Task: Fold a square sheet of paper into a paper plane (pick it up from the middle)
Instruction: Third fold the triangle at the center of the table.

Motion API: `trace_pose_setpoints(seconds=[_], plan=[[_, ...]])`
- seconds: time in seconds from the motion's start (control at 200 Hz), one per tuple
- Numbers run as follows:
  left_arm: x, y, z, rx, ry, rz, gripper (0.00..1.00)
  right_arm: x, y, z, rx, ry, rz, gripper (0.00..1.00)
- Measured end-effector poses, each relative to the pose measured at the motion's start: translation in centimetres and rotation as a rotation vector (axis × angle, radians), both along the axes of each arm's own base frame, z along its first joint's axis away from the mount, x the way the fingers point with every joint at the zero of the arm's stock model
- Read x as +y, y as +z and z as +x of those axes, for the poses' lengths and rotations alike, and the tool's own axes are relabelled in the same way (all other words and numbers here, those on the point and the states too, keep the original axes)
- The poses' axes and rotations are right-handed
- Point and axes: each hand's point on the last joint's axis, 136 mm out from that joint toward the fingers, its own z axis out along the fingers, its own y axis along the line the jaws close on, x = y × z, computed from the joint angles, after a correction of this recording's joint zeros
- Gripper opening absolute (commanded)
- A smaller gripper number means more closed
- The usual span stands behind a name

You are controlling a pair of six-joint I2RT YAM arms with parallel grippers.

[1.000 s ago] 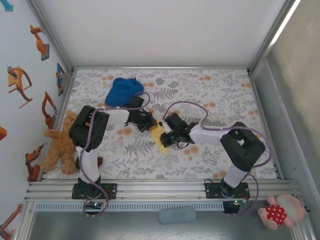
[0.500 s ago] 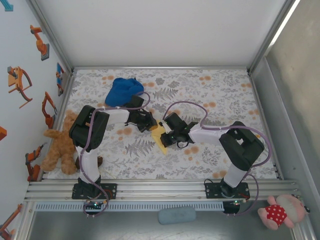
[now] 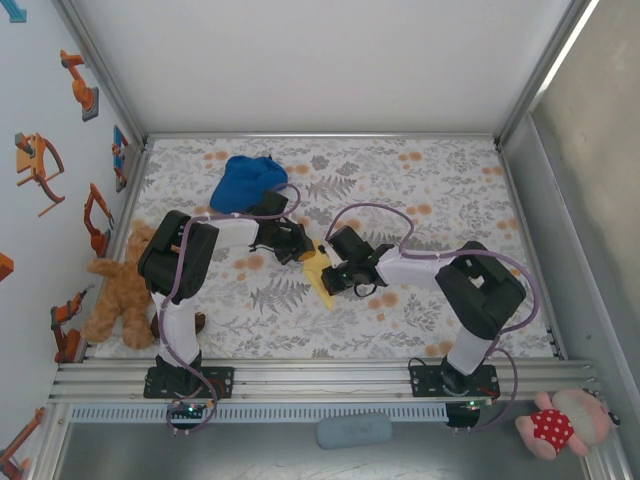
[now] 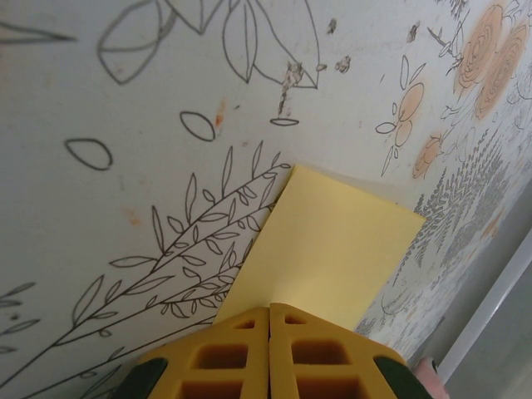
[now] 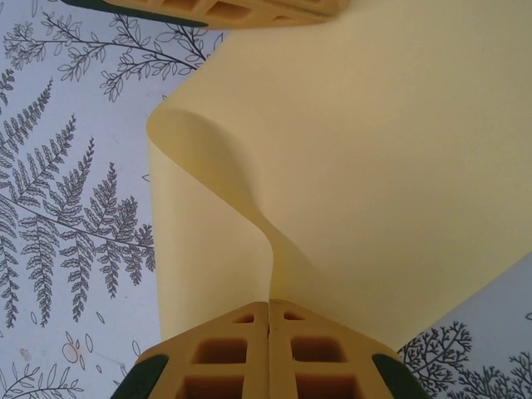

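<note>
Paper: one thin yellow square sheet of paper, smooth and matte, at the centre of the floral-print counter, pinched from two sides. Left fingers, yellow gridded pads, are closed on its 11 o'clock edge. Right fingers, same pads, are closed on its 3 o'clock side, where the sheet bulges in a soft S-curve. Creases hard to make out; gripped edges hidden under pads. One crumpled blue fabric cap at 11 o'clock. One brown plush teddy bear at 9 o'clock, partly behind the left arm.
</note>
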Motion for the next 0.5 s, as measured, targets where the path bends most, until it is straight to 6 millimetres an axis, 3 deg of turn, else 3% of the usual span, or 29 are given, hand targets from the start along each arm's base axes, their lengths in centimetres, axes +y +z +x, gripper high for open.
trace_pose_setpoints(seconds=[0.501], plan=[[-0.02, 0.0, 0.01, -0.001, -0.002, 0.0, 0.08, 0.01, -0.19, 0.03, 0.002, 0.0, -0.003, 0.0]])
